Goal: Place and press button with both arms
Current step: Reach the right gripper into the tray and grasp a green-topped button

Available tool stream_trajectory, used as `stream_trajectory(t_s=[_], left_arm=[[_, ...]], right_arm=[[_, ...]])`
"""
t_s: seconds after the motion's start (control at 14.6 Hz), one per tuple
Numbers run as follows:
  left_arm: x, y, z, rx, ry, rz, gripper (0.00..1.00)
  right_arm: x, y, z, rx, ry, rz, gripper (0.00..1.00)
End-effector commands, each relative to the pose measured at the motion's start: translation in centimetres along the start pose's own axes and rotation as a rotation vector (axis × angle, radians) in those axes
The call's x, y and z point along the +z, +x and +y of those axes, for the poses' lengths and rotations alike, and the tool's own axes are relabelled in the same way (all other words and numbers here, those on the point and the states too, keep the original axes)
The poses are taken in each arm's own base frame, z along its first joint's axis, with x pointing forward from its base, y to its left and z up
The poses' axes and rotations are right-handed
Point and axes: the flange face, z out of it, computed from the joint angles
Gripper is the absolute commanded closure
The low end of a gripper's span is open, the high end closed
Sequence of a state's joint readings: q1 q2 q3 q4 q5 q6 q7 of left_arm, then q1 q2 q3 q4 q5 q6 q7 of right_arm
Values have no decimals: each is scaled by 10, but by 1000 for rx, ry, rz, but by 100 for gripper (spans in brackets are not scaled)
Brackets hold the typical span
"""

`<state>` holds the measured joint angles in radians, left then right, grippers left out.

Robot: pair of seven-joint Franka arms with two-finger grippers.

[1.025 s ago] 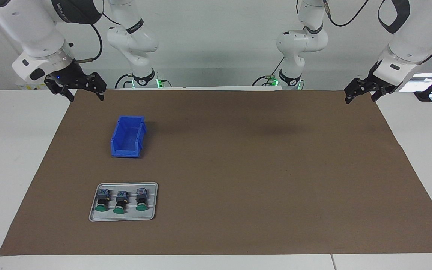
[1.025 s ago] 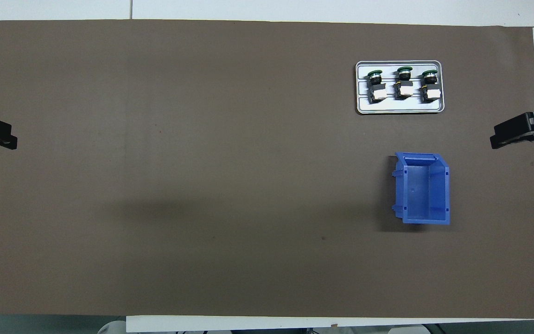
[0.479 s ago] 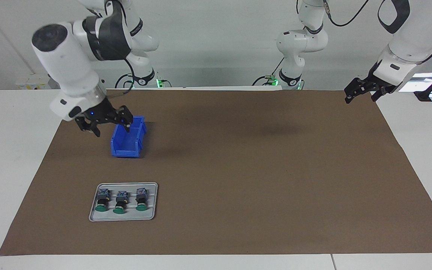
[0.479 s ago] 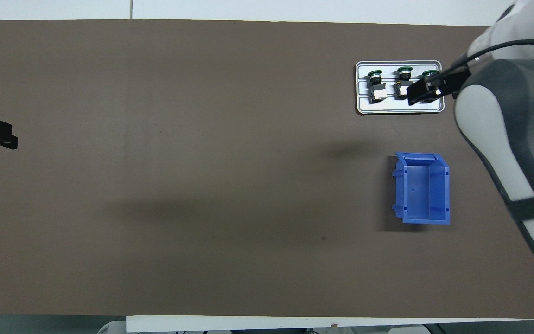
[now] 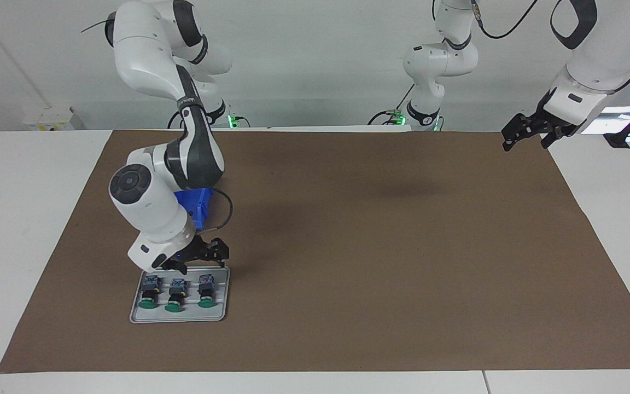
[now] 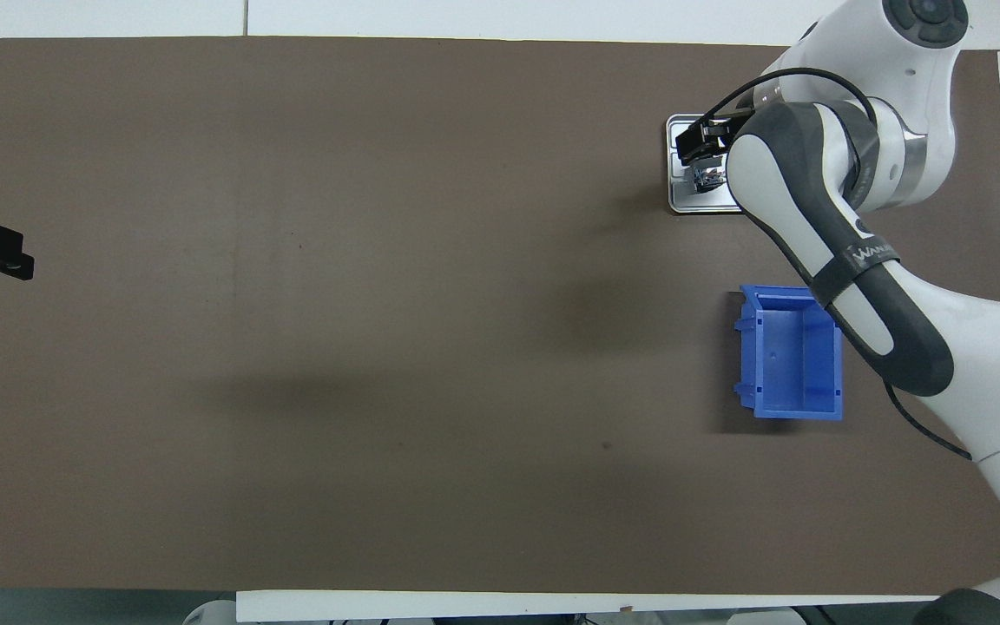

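While the left gripper [image 5: 527, 135] waits with its fingers apart over the brown mat's [image 5: 380, 262] edge at the left arm's end, the whole middle of the mat lies open between the two arms. Nearest the robots of the table's things, one blue bin [image 6: 791, 351] stands toward the right arm's end, half hidden by the right arm in the facing view but plain from overhead. Farther out, one grey tray [image 5: 184, 316] lies just inside the mat's edge, with white table [image 5: 14, 230] showing past it. Three green-capped buttons [image 5: 175, 294] lie in a row in the tray, caps pointing away from the robots; the facing view shows all three, whereas the overhead view hides most of the tray under the arm. The right gripper [image 5: 197, 261] hangs above the buttons in the tray, fingers spread and holding nothing.
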<state>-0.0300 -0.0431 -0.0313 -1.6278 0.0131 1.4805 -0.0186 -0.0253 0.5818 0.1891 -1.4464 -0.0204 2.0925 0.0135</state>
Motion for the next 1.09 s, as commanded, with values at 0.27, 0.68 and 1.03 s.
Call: stream_trajectory(t_s=[0.27, 0.68, 1.03], left_arm=[[0, -7, 2, 9, 18, -4, 0], [0, -8, -3, 0, 17, -6, 0], [-1, -8, -3, -3, 17, -6, 0]], right_arm=[[36, 3, 8, -65, -67, 26, 8], [65, -5, 8, -69, -62, 15, 19], [69, -9, 9, -73, -68, -5, 70]])
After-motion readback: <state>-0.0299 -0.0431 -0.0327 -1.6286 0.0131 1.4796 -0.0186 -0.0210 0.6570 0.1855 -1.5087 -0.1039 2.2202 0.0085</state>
